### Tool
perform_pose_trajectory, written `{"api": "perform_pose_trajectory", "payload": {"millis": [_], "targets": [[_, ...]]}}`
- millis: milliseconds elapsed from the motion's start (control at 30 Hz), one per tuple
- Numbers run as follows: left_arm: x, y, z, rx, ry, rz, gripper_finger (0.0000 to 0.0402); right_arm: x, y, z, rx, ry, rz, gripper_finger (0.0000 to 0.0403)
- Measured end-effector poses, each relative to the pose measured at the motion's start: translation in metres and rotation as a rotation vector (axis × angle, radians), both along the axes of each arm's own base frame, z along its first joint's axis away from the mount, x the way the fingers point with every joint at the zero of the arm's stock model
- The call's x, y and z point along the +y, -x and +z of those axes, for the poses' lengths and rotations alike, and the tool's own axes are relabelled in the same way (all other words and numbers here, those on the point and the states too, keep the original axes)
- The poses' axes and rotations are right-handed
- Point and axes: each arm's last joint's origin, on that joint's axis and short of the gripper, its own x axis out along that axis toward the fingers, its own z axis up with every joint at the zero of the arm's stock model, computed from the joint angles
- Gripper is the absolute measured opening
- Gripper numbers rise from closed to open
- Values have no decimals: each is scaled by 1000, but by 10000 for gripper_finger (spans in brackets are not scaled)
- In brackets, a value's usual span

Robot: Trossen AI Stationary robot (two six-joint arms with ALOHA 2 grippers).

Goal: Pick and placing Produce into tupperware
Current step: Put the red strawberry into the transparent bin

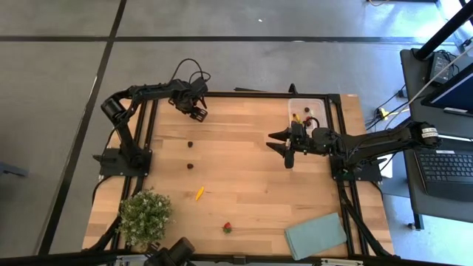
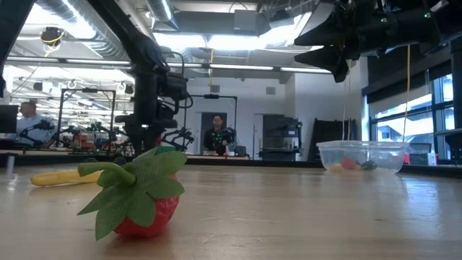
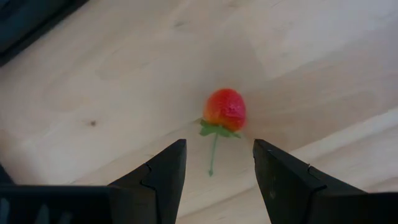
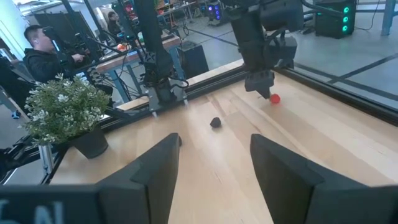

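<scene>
My left gripper [image 3: 217,149] is open and hovers near the table's far left part [image 1: 196,111]. A small red fruit with a green stem [image 3: 224,109] lies on the wood just ahead of its fingers, untouched. My right gripper [image 4: 214,140] is open and empty, raised over the table [image 1: 288,154] just on the near side of the clear tupperware [image 1: 305,111], which holds a few pieces. Two dark berries [image 1: 190,144] [image 1: 191,166], a yellow sliver [image 1: 199,193] and a strawberry [image 1: 227,227] lie loose on the table.
A bushy green plant in a pot [image 1: 144,214] stands at the near left corner. A flat grey-green rectangle [image 1: 315,235] lies at the near right. Black frame rails [image 1: 244,93] run along the table's edges. People sit and stand in the room beyond [image 2: 216,133].
</scene>
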Motion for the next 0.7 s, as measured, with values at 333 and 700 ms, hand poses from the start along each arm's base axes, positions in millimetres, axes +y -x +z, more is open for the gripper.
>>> {"api": "perform_pose_trajectory", "payload": {"millis": [333, 700], "targets": [[2, 0, -12, 19, 47, 10, 179, 0, 0, 0, 1, 3, 0, 201], [4, 1, -15, 25, 43, 20, 179, 0, 0, 0, 2, 3, 0, 201]]}}
